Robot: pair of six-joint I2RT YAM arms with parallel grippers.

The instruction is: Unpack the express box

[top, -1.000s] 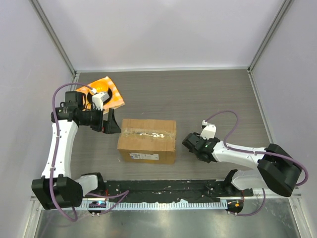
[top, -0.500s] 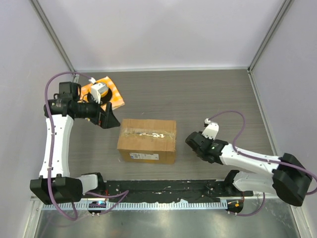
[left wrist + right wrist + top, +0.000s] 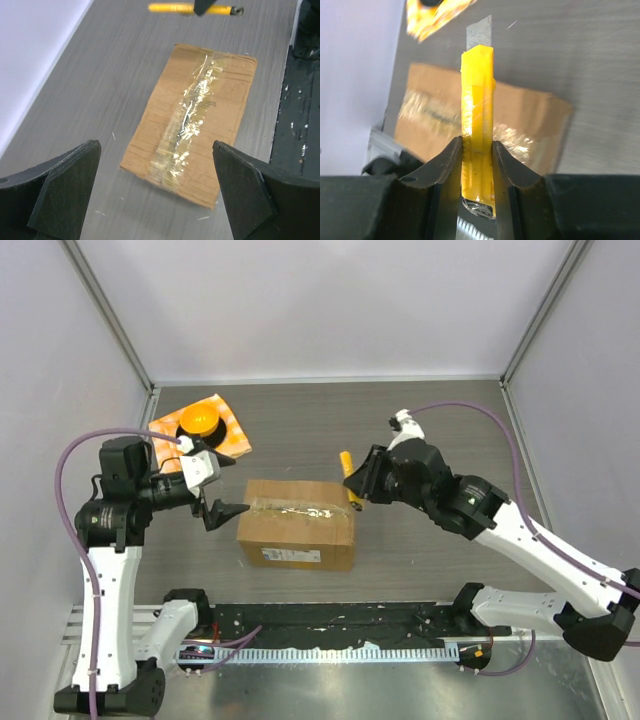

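The express box (image 3: 297,523) is a brown cardboard box with clear tape along its top seam, lying in the middle of the table; a white label shows on its near side. It also shows in the left wrist view (image 3: 195,120) and the right wrist view (image 3: 520,120). My right gripper (image 3: 357,483) is shut on a yellow utility knife (image 3: 350,472) with its blade out (image 3: 479,35), held above the box's right end. My left gripper (image 3: 228,510) is open and empty, raised just left of the box.
An orange checkered cloth (image 3: 222,426) with a round orange object (image 3: 197,421) lies at the back left. A black rail (image 3: 330,620) runs along the near edge. Grey walls enclose the table on three sides.
My right arm has swung up and back, carrying the knife from low at the right of the box to above its right end. My left gripper has moved higher, beside the box's left end.
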